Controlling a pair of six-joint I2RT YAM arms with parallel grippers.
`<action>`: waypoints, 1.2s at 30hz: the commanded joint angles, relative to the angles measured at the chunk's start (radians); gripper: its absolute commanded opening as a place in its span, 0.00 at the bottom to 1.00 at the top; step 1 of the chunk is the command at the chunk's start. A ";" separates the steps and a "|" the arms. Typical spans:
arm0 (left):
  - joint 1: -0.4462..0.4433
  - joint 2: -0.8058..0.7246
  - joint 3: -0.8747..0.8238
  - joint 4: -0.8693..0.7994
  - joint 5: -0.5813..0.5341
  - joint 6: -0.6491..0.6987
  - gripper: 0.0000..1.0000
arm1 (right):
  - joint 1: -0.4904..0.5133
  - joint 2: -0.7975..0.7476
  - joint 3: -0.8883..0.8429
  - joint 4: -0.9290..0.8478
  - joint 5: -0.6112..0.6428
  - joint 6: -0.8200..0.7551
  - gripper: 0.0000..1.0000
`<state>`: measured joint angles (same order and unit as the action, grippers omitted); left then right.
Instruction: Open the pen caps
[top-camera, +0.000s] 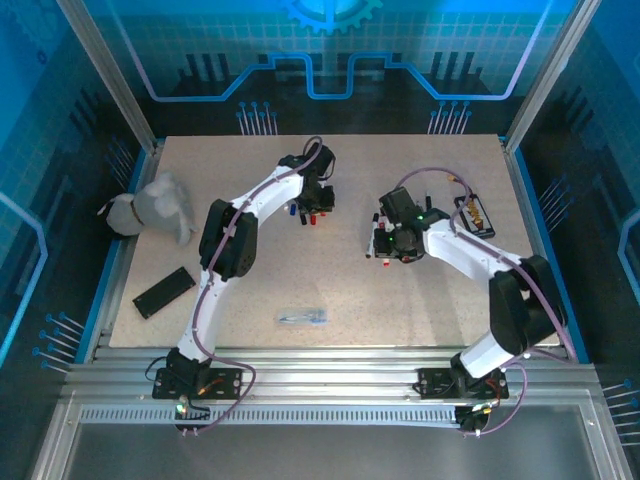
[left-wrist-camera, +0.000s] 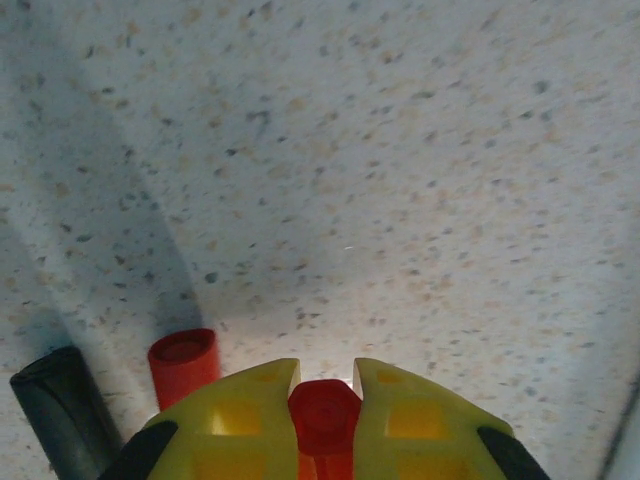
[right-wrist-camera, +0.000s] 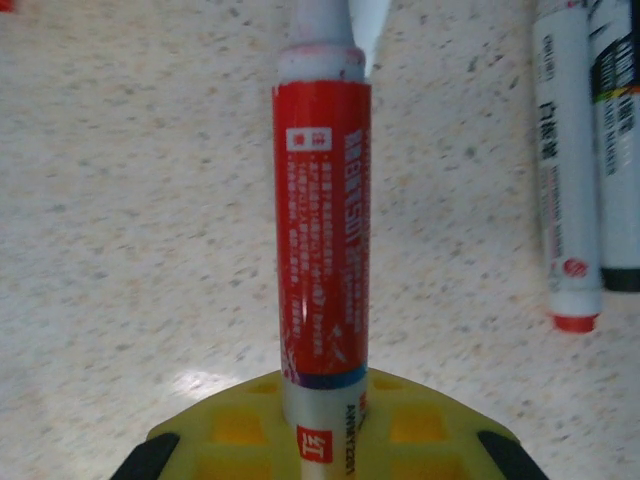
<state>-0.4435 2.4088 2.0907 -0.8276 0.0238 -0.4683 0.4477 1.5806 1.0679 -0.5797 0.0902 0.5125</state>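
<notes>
Overhead, speckled beige tabletop (top-camera: 400, 300) inside blue-lit walls (top-camera: 330, 50), left claw (left-wrist-camera: 325, 375) tight on red cap (left-wrist-camera: 325, 415), right claw (right-wrist-camera: 325, 400) tight on pen (right-wrist-camera: 322, 220)

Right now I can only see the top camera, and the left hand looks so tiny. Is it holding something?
Observer: Yes. In the left wrist view, the left hand is shut on a small red cap.
Operator: Is anything next to it?
Observer: A second red cap lies on its side on the table beside it, with a black piece just past that.
Operator: What about the right hand?
Observer: The right hand grips a pen with a red label, and two more pens lie on the table next to it.
</notes>
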 joint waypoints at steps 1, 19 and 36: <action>0.000 -0.041 -0.020 -0.008 -0.046 0.035 0.05 | -0.023 0.063 0.046 -0.070 0.079 -0.065 0.00; 0.000 -0.014 0.010 -0.036 -0.066 0.056 0.29 | -0.031 0.322 0.168 -0.091 0.223 -0.042 0.00; -0.046 -0.081 0.039 -0.034 -0.062 0.077 0.32 | -0.031 0.345 0.182 -0.131 0.273 -0.017 0.31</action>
<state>-0.4747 2.3894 2.0937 -0.8330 -0.0303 -0.4145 0.4290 1.9041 1.2331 -0.6624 0.3176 0.4786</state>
